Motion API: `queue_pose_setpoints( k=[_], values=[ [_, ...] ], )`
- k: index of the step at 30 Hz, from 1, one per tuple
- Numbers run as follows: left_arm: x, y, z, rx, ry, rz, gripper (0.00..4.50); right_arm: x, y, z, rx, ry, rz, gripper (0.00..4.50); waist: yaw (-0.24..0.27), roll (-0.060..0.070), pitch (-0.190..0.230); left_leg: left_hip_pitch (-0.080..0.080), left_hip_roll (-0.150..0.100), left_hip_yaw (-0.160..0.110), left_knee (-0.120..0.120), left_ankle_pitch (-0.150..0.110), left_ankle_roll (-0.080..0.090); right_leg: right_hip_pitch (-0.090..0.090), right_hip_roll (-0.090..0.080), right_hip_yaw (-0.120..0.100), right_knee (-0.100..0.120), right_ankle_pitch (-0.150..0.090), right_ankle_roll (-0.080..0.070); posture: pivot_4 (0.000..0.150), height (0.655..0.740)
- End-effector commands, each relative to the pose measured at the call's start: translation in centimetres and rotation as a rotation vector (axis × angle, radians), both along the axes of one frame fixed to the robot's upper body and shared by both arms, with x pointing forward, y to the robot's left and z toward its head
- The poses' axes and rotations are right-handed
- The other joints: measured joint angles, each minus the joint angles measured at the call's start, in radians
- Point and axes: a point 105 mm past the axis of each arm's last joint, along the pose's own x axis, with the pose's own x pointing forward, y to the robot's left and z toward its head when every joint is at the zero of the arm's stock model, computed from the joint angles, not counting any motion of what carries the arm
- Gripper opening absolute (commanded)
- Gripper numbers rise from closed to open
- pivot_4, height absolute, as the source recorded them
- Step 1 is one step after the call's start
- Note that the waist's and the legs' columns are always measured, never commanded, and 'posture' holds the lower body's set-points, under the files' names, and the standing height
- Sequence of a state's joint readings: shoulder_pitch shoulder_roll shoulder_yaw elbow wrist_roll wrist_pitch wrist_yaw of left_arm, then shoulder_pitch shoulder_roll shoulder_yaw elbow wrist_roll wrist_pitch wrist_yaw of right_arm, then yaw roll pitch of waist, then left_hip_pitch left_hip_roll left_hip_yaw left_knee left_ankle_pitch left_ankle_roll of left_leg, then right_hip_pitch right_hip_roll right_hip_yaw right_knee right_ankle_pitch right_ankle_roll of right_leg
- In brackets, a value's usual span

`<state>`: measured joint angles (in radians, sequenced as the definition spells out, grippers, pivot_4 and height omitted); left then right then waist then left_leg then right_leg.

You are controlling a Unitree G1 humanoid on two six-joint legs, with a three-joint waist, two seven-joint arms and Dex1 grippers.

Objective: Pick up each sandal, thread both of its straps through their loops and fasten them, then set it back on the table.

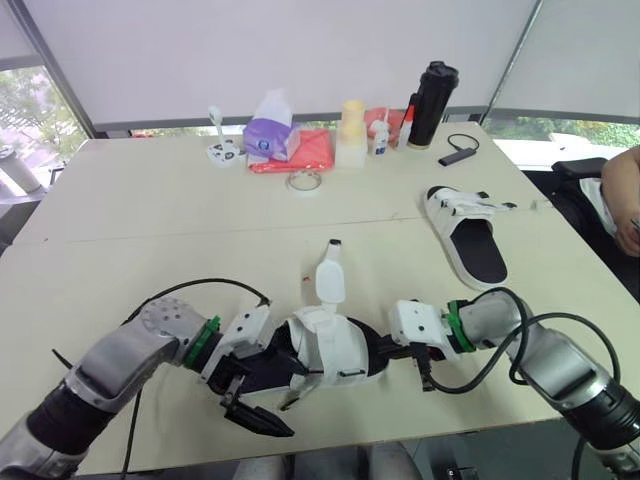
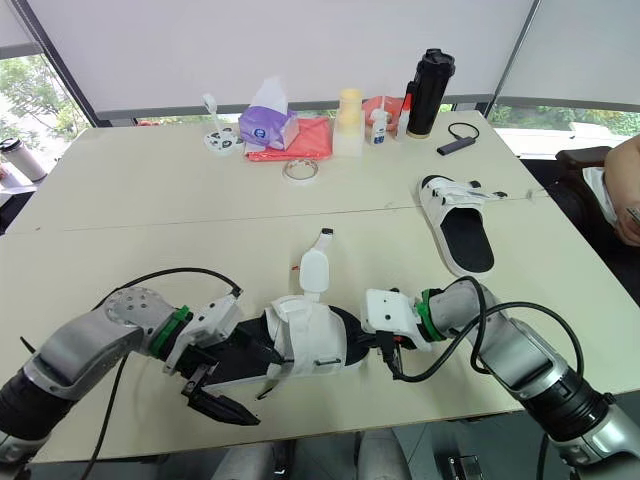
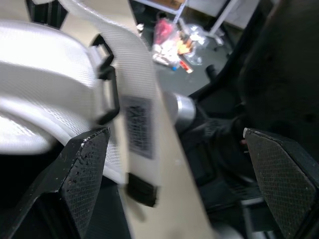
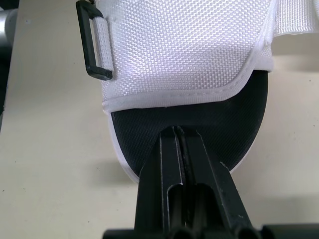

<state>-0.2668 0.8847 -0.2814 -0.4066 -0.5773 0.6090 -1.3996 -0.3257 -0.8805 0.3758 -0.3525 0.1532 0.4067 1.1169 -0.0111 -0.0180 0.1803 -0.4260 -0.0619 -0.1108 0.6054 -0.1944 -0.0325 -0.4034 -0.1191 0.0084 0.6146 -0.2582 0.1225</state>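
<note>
A white sandal with a black sole (image 1: 325, 345) lies near the table's front edge. One loose strap (image 1: 328, 278) points away from me. My right gripper (image 4: 180, 130) is shut on the edge of the sandal's black sole, on its right end (image 1: 385, 350). Beside that grip the white mesh upper carries a black loop (image 4: 92, 47). My left gripper (image 1: 250, 402) is at the sandal's left end, open, its fingers (image 3: 82, 169) wide apart with a labelled white strap (image 3: 135, 117) running between them. A second sandal (image 1: 465, 235) lies flat at the right, farther back.
Along the far edge stand a tissue pack (image 1: 270, 135), a red cloth (image 1: 305, 150), a yellow cup stack (image 1: 351, 135) and a black bottle (image 1: 432, 103). A tape roll (image 1: 304, 181) and a black cable (image 1: 458, 151) lie nearby. A person's arm (image 1: 622, 195) is at the right edge.
</note>
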Motion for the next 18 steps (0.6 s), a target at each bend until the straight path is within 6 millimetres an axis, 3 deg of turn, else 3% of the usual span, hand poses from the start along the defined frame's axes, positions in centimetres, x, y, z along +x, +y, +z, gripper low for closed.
queue_pose_setpoints(
  k=[1,5,11,18],
  values=[
    [-0.2,-0.1,1.3,-0.053,-0.043,0.001,4.46,0.2,-1.6,-2.3,-0.086,0.05,-0.09,0.0,0.001,0.0,0.0,0.0,0.0,0.0,0.0,0.0,0.0,0.0,0.0,0.0,0.0,0.0,0.0,0.15,0.74],
    [0.8,-0.2,2.4,-0.093,-0.069,0.09,4.46,0.4,-1.4,-2.2,-0.082,0.047,-0.085,0.0,0.0,0.0,0.0,0.0,0.001,0.0,0.0,0.0,0.0,0.0,0.0,-0.001,0.0,0.0,0.0,0.15,0.74],
    [-0.8,-0.3,0.6,-0.038,-0.17,0.005,4.46,0.3,-1.4,-2.2,-0.085,0.047,-0.085,0.0,-0.001,0.0,0.0,0.0,0.001,0.001,0.0,0.0,0.0,0.0,0.0,-0.001,0.0,0.001,-0.001,0.15,0.74],
    [-1.8,0.2,-0.2,-0.038,-0.206,-0.053,4.46,0.1,-1.5,-2.3,-0.089,0.05,-0.084,0.0,0.0,0.0,0.0,0.0,0.002,0.001,-0.001,0.0,0.0,-0.001,0.0,-0.002,-0.001,0.002,-0.003,0.15,0.74]
  ],
)
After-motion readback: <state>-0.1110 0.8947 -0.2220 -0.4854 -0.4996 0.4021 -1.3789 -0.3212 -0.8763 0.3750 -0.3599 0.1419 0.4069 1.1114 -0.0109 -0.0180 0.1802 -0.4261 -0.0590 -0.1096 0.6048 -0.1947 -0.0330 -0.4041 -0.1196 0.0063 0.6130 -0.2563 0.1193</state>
